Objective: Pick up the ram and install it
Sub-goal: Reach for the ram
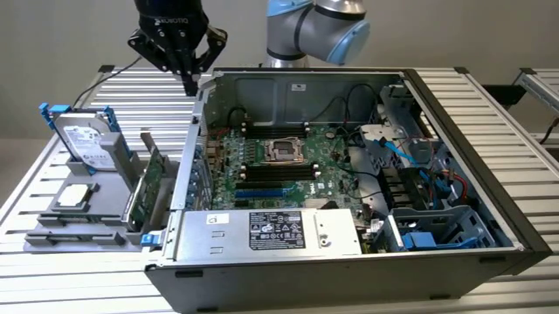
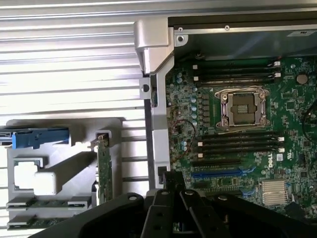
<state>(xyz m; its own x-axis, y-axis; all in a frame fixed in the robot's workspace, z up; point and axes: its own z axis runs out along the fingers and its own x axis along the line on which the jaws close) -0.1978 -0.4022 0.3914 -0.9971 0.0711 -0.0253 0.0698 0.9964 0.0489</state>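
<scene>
Wrist view puts the gripper (image 2: 173,183), clenched shut on nothing, above the side wall of the computer case (image 2: 159,134), while the ram (image 2: 48,202) lies flat in the grey tray (image 2: 59,124) outside that wall, its long axis square to it.

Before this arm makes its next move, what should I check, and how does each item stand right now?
1. Nothing held by the gripper: ok, it is shut on nothing.
2. Jaws ready for a pick: not ok, they are shut.
3. Position of the ram: ok, it lies in the gray tray, untouched.
4. Alignment over the ram: not ok, the gripper hangs by the wall of the case, apart from the tray.
5. State of the memory slots: ok, they look empty.
6. Case open: ok.
</scene>
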